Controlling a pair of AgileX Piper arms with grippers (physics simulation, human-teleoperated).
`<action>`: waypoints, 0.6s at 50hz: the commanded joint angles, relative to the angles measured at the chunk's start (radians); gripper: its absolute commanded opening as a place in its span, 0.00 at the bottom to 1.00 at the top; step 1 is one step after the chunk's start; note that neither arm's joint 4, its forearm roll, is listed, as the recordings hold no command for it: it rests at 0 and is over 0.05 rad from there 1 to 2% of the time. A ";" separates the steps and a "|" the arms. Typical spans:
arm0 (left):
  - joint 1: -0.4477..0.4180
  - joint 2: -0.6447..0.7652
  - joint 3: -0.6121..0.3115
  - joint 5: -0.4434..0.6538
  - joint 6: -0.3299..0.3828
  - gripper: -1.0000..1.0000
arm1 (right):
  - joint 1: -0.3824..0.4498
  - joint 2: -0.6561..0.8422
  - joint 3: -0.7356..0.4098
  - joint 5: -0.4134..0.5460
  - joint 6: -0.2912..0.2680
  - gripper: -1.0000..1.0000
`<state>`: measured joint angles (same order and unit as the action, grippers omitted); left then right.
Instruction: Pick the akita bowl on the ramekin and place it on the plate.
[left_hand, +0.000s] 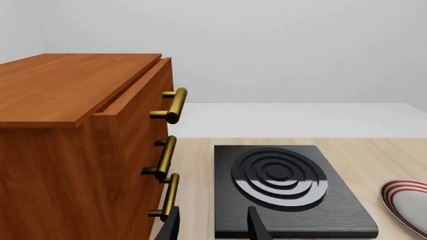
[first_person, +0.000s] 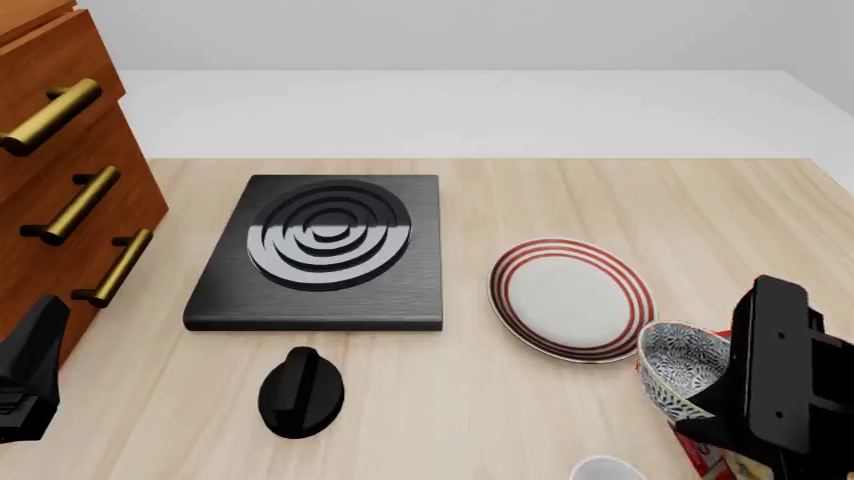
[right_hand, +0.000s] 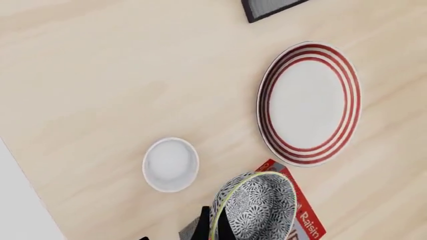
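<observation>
The plate (first_person: 571, 298) is unobstructed from above. Bare table (first_person: 667, 215) is seen beyond it and between it and the stove (first_person: 323, 252). The knob (first_person: 302, 392) (near side) and the drawers (first_person: 60, 180) stand well apart.

The right gripper (right_hand: 212, 225) is clamped on the rim of the akita bowl (first_person: 683, 368), one finger inside the rim and the other outside, and holds it tilted, lifted clear of the table. In the front view the right arm's dark wrist block rises just beside the bowl, on its outer side. The left gripper (left_hand: 215, 225) holds nothing; its two dark fingers (left_hand: 257, 225) stand apart with bare space between them, pointing level and forward. The left arm shows only as a dark piece at the front view's near left edge.
</observation>
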<state>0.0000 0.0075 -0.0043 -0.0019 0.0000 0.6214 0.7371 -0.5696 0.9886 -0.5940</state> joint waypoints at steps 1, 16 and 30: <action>0.000 0.000 0.000 0.000 0.000 1.00 | -0.044 0.068 -0.046 -0.062 -0.040 0.00; 0.000 0.000 0.000 0.000 0.000 1.00 | -0.091 0.173 -0.069 -0.184 -0.091 0.00; 0.000 0.000 0.000 0.000 0.000 1.00 | -0.178 0.244 -0.165 -0.211 -0.186 0.00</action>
<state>0.0000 0.0075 -0.0043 -0.0019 0.0000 0.4938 0.9256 -0.6635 0.8056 -0.7285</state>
